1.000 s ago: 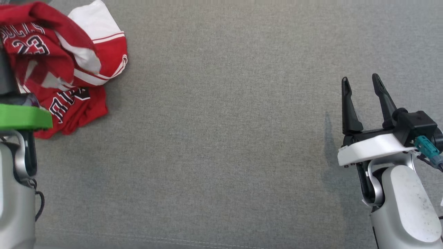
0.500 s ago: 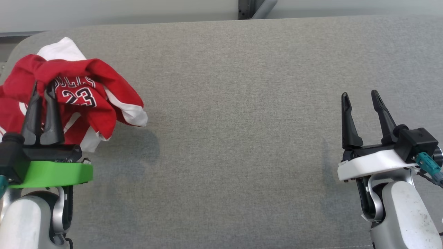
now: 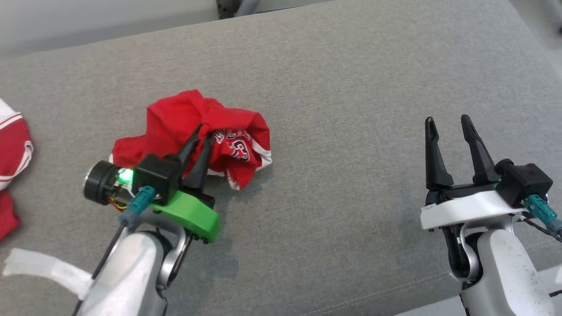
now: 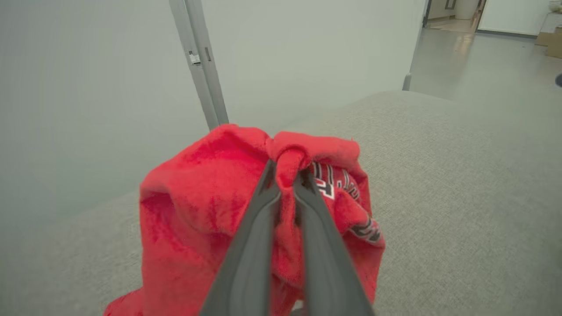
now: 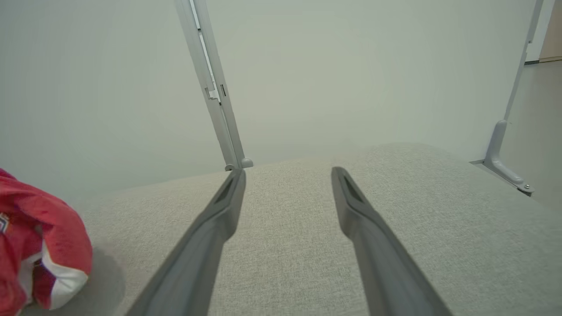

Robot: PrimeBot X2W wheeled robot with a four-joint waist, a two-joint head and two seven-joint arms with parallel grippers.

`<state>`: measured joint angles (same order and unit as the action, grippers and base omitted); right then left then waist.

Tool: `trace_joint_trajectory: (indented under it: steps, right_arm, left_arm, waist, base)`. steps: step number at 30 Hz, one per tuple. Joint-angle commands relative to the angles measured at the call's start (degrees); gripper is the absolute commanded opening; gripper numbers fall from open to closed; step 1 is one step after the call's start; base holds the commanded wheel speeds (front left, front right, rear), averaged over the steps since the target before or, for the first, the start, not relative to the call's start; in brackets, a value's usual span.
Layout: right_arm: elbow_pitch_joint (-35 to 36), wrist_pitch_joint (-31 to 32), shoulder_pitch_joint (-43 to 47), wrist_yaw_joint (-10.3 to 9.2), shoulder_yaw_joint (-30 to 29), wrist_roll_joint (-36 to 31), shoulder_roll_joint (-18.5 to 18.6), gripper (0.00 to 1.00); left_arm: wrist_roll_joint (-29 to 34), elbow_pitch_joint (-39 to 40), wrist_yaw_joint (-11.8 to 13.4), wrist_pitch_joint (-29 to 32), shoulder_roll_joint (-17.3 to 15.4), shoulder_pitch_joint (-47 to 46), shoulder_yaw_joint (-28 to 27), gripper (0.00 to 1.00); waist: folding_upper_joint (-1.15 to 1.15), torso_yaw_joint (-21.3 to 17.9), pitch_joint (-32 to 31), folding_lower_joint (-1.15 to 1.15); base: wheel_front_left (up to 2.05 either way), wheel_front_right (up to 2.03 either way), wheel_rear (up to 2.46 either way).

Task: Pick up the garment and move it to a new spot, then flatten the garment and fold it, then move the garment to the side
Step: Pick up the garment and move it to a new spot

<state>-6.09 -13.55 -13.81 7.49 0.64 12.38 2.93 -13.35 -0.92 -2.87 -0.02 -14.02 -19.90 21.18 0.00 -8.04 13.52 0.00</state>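
1. Garment [image 3: 175, 118]: red, white hem, black lettering edged white.
2. Surface [image 3: 333, 87]: grey, finely flecked weave.
3. Left gripper [image 3: 205, 131]: black, green bracket [image 3: 193, 215] (teal plug [image 3: 138, 202] beside).
4. Right gripper [image 3: 447, 119]: black, white bracket [image 3: 465, 210].
5. Cloth [image 3: 11, 145]: red, thin white stripes.

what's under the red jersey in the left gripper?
Grey cushion, with the shadow of the jersey at its near edge. The bunched cloth covers the patch directly below, so anything there is hidden. Left gripper is shut on a fold at the top.

Black, white-edged letters and digits on the crumpled red garment [image 3: 175, 115] are too folded to read.
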Motion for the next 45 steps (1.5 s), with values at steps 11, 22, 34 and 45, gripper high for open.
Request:
trace_joint_trajectory:
  steps: [11,22,34,45]
  right_arm:
    - [-2.36,-1.66,-2.01,0.0,0.84,3.29,-0.01,1.0]
    - [-1.94,-1.65,-1.25,0.0,-1.44,1.09,0.04,1.0]
    - [-2.31,-1.15,0.16,0.0,-1.09,-3.35,0.06,1.0]
    - [-1.88,0.7,1.76,-0.01,0.65,-5.07,0.07,1.0]
  left_arm:
    - [0.29,-17.9,-3.6,-1.39,5.39,-9.66,8.66,0.41]
    - [-3.71,-19.31,-2.55,-11.58,7.08,-9.39,6.56,1.0]
    - [-7.46,-11.93,2.47,-14.86,2.37,-2.23,-3.76,1.0]
    - [-9.81,-7.45,4.99,-15.1,-2.1,6.42,-10.34,1.0]
  waist:
    - [0.0,-11.1,6.72,0.0]
    - [0.0,-6.26,3.69,0.0]
    - [0.0,3.41,-1.53,0.0]
    - [0.0,7.06,-4.21,0.0]
  base:
    - [0.0,0.0,0.0]
    - [0.0,0.0,0.0]
    - [0.0,0.0,0.0]
    - [0.0,0.0,0.0]
